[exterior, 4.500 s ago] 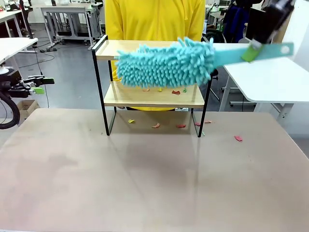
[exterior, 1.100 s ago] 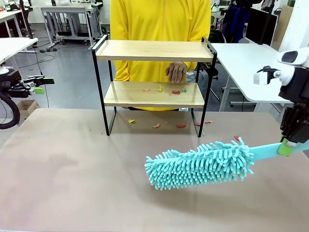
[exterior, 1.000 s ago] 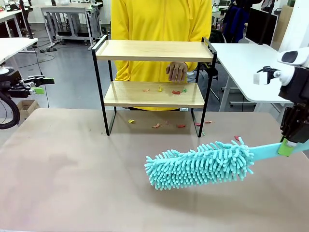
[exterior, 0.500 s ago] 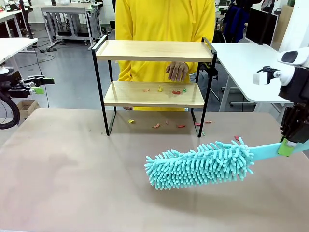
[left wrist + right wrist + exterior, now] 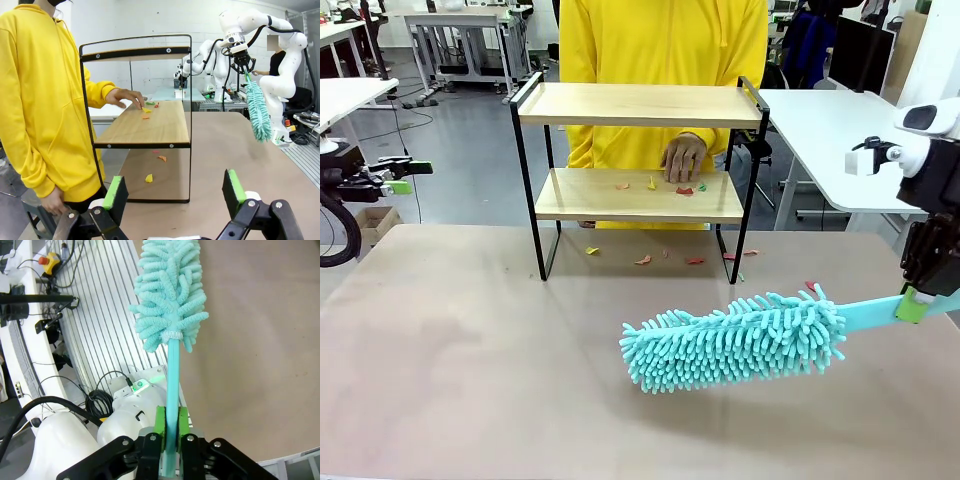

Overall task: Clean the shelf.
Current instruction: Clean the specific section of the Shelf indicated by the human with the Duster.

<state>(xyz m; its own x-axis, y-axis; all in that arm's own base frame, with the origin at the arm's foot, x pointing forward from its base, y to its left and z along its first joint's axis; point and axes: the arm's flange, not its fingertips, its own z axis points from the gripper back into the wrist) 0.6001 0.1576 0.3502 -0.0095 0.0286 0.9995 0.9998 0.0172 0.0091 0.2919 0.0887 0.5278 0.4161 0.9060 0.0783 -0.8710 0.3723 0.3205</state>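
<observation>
The bare tan table (image 5: 470,400) lies nearest in the front view. Low over it at 4 o'clock is a teal fringed duster (image 5: 735,340), head toward 9 o'clock and handle running out to 3 o'clock. I cannot tell if the fringe touches the tabletop. The right gripper (image 5: 918,300) pinches that handle tight between its green pads. At the 9 o'clock edge, off the table, the left gripper (image 5: 408,175) has its jaws spread wide with nothing between them.

Farther on, coloured scraps (image 5: 643,260) lie on the table around the feet of the shelf (image 5: 640,105). It stands upright at 12 o'clock on the far part of the table. Its long axis runs 9 to 3 o'clock and its open front faces the robot. More scraps lie on its lower board. A hand (image 5: 682,158) reaches over that board's far edge, fingertips by the scraps. Behind stands a person (image 5: 660,40) in yellow.
</observation>
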